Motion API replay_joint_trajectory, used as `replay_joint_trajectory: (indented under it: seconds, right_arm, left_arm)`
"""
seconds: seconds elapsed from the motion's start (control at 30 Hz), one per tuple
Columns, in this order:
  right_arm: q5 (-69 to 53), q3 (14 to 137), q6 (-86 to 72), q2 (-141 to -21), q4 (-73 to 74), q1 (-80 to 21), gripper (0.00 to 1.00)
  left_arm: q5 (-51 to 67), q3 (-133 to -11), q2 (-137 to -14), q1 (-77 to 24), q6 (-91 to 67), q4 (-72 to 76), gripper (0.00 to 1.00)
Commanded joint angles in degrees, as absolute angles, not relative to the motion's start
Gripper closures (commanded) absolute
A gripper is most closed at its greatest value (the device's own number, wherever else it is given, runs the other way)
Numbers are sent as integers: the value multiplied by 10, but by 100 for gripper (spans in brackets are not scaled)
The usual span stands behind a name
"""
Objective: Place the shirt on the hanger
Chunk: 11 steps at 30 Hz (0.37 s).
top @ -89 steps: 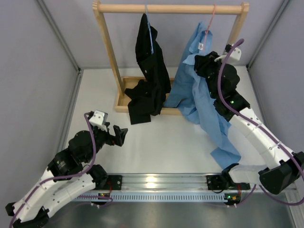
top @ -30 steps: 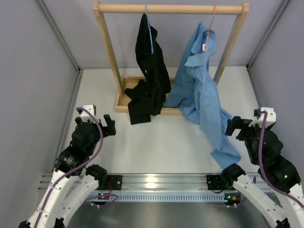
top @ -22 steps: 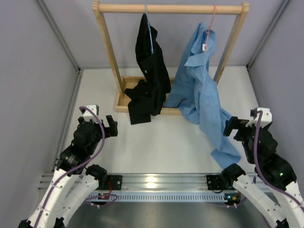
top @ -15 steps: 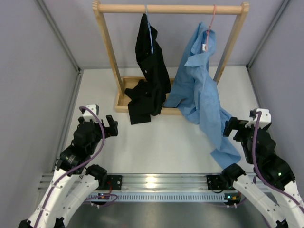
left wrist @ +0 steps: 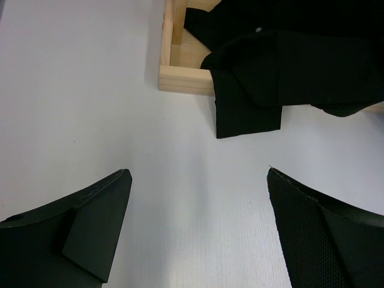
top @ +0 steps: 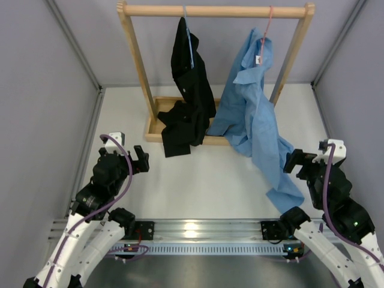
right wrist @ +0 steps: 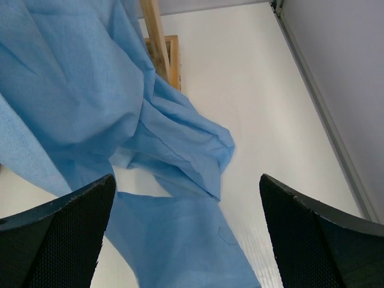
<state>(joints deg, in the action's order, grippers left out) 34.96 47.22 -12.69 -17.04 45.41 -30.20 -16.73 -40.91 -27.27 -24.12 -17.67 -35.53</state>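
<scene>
Shirt [top: 249,114] is draping off the hanger [top: 268,21]; left pincer [left wrist: 198,228] and right pincer [right wrist: 186,228] are gaping empty, so avoid snagging its trailing end.

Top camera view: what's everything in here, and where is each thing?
shirt: one, light blue, hanging at the rack's right end, tail trailing onto the table
hanger: one, pink, hooked on the rack's top bar, carrying the shirt
black garment: one, black, hanging left of the shirt
blue hanger: one, pale blue, carrying the black garment
rack: one, light wood, back of the table
table: one, white
left gripper: one, black, open, empty, near left
right gripper: one, black, open, empty, beside the shirt's tail
</scene>
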Motion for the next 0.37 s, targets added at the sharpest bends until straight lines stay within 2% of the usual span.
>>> replay_joint_trajectory:
  seconds: [0.0,0.33]
  right_arm:
    - [361,470,-134,-164,428,-298,1]
    - [366,463,-138,-172,426,-299,1]
  left_arm:
    - [-167,-407,-273,-238,-179,-319,2]
    - [-169,-405,-273,-238,-178,-319,2]
